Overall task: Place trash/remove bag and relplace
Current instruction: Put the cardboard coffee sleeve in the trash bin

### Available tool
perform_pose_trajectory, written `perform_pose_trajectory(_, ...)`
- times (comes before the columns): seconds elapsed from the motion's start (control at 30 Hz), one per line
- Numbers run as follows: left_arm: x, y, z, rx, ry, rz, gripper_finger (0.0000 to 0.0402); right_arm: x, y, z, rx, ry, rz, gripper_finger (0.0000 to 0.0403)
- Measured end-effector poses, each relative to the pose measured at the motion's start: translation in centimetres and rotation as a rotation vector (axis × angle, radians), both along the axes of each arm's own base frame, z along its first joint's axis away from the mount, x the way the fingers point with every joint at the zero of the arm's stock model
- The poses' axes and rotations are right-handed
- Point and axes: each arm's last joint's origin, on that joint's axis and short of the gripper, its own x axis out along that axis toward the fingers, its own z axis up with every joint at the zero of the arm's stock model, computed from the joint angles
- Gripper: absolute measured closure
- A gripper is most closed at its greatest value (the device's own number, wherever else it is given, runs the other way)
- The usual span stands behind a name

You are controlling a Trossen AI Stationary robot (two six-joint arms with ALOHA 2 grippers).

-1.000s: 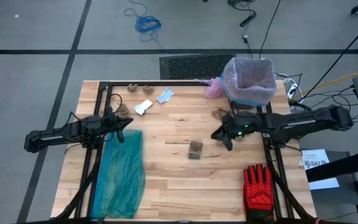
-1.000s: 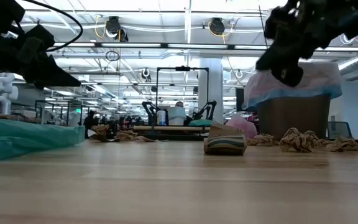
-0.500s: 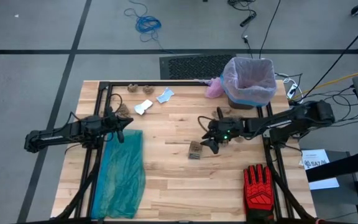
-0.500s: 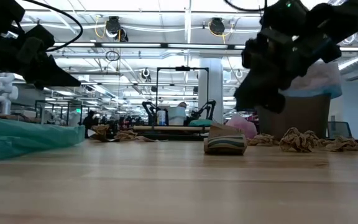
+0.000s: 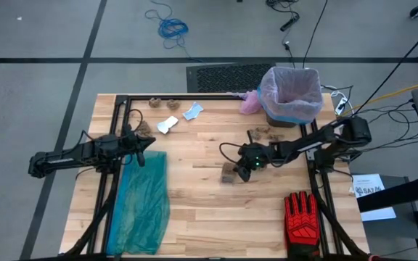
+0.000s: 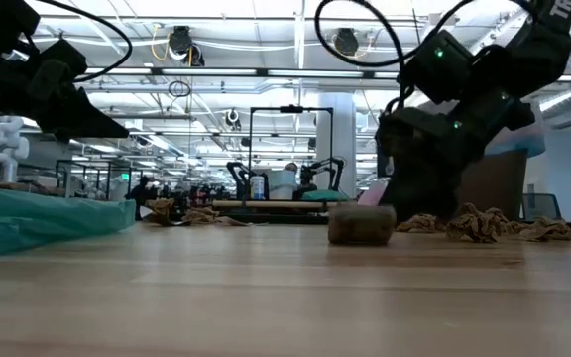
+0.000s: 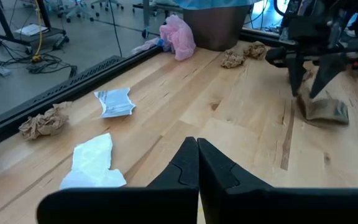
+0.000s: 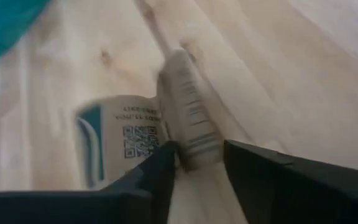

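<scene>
A flattened brown paper piece of trash with a printed label lies mid-table. My right gripper is down at its right side, open, with a raised fold of the piece between the fingers. Brown wads lie near the bin, others at the far edge, beside white and pale-blue scraps. The pinkish-lavender bag with the blue rim lines the bin at the far right. My left gripper hovers shut over the table's left side. My right gripper comes at the brown paper piece slanting down from the table's right. Its open fingers stand on either side of the piece's raised fold, and one fingertip lies against the printed face. The piece rests on the table.
A teal-green plastic bag lies flat along the left side below my left gripper. A red-and-black glove sits at the near right corner. A bunched pink bag lies left of the bin. Bare wood lies between the arms.
My right gripper has swung from beside the bin toward the table's left and near edge and come down onto the brown paper piece. The piece has turned: its striped label side no longer faces the low camera.
</scene>
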Motion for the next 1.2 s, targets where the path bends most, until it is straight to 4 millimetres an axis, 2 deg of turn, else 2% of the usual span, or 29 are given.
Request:
perform_pose_trajectory(0.1, 0.0, 0.0, 0.0, 0.000, 0.000, 0.000, 0.0401, 0.8, 0.0, 0.7, -0.008, -0.034, -0.005, 0.0366)
perform_pose_trajectory(0.17, 0.0, 0.0, 0.0, 0.000, 0.001, 0.000, 0.0402, 1.5, -0.1, 1.4, -0.019, -0.060, 0.000, 0.0390)
perform_pose_trajectory(0.4, 0.0, 0.0, 0.0, 0.000, 0.001, 0.000, 0.0401, 4.8, -1.0, 5.7, -0.021, -0.201, -0.030, 0.0400)
perform_pose_trajectory(0.57, 0.0, 0.0, 0.0, 0.000, 0.000, 0.000, 0.0402, 7.3, -2.1, 10.6, -0.102, -0.235, -0.058, 0.0402)
perform_pose_trajectory(0.7, 0.0, 0.0, 0.0, 0.000, 0.001, 0.000, 0.0402, 8.4, -4.1, 15.6, -0.232, -0.181, -0.081, 0.0402)
perform_pose_trajectory(0.83, 0.0, 0.0, 0.0, 0.023, 0.011, -0.008, 0.0402, 7.7, -6.6, 20.9, -0.385, -0.046, -0.130, 0.0402)
perform_pose_trajectory(0.97, 0.0, 0.0, 0.0, 0.075, 0.034, -0.025, 0.0401, 5.5, -8.9, 25.2, -0.481, 0.107, -0.213, 0.0403)
perform_pose_trajectory(1.1, 0.0, 0.0, 0.0, 0.074, 0.034, -0.024, 0.0401, 2.7, -10.6, 28.5, -0.547, 0.244, -0.290, 0.0403)
perform_pose_trajectory(1.2, 0.0, 0.0, 0.0, 0.074, 0.034, -0.024, 0.0401, 0.6, -11.6, 30.1, -0.575, 0.353, -0.347, 0.0403)
